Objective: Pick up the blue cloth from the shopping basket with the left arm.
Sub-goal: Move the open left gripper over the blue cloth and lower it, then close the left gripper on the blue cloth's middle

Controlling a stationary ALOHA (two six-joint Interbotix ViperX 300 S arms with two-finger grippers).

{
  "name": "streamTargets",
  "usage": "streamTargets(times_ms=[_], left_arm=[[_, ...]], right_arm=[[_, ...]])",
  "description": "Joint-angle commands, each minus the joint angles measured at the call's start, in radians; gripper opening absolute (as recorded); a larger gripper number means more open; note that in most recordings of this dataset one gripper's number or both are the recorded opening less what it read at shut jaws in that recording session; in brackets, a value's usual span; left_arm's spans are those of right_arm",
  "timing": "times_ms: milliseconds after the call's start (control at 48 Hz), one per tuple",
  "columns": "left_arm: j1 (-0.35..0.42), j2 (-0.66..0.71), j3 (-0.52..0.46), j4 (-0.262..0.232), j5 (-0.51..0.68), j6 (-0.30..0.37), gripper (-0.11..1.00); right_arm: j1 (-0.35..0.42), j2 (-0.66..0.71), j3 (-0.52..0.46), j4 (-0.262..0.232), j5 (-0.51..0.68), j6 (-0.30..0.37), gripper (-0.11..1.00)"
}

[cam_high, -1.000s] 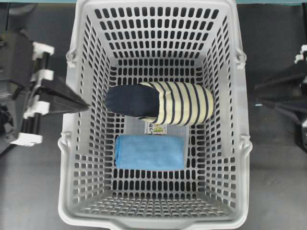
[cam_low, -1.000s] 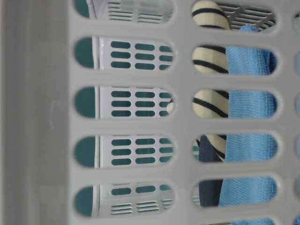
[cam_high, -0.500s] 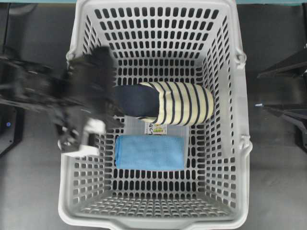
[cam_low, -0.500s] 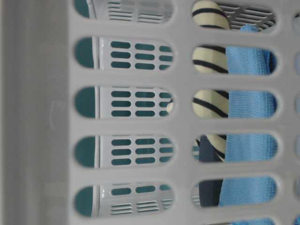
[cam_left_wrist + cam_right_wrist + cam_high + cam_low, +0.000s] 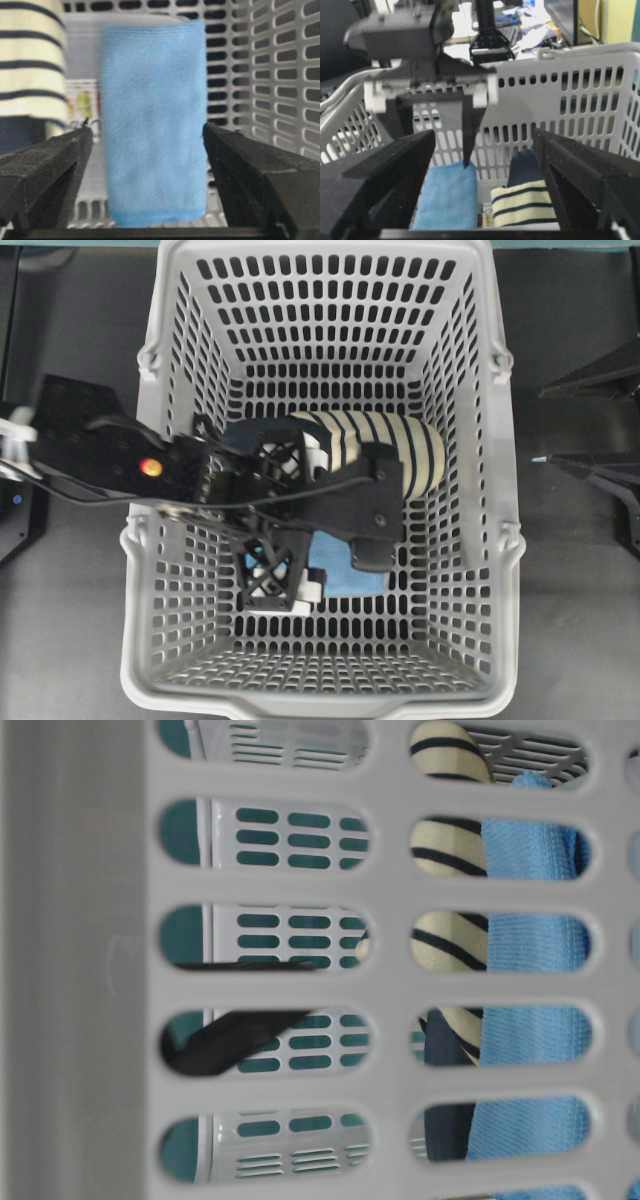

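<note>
Blue cloth (image 5: 152,130) lying flat on the floor of the shopping basket (image 5: 480,490), right next to a striped slipper (image 5: 400,445). Left gripper (image 5: 145,165) inside the basket just above the cloth, fingers spread wide on either side, not touching it. Right gripper (image 5: 485,165) also spread, parked outside the basket.

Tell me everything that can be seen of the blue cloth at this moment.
The blue cloth is a light sky-blue rectangle of soft, finely woven fabric, folded flat with neat edges. It lies on the floor of the grey basket, beside the striped slipper and partly on a clear packet with a printed label. The left tool hangs over it, fingers open on either side, not touching it.
</note>
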Motion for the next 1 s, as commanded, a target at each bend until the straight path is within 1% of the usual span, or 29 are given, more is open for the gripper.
streamTargets(times_ms=[0,271,479,625,729,812,916,979], left_arm=[[-0.002,0.020,-0.018,0.003,-0.008,-0.002,0.85],[-0.009,0.087,0.006,0.003,-0.035,-0.002,0.85],[-0.012,0.130,0.071,0.005,-0.058,0.005,0.85],[-0.012,0.130,0.109,0.003,-0.094,0.002,0.84],[-0.012,0.121,0.126,0.003,-0.117,0.018,0.80],[-0.012,0.118,0.129,0.003,-0.120,0.021,0.73],[-0.012,0.110,0.129,0.003,-0.121,0.023,0.52],[-0.012,0.103,0.126,0.003,-0.118,0.023,0.35]], right_arm=[[-0.002,0.006,-0.023,-0.002,-0.006,0.000,0.77],[-0.002,0.000,-0.015,-0.002,-0.011,0.003,0.77],[-0.005,-0.002,-0.006,-0.002,-0.011,0.002,0.77],[-0.009,-0.006,-0.005,-0.002,-0.006,0.003,0.77],[-0.014,-0.008,0.000,-0.002,-0.008,0.005,0.77],[-0.017,-0.008,0.000,-0.002,-0.008,0.006,0.76],[-0.017,-0.008,0.002,-0.002,-0.009,0.006,0.76],[-0.017,-0.008,0.003,-0.002,-0.011,0.006,0.76]])
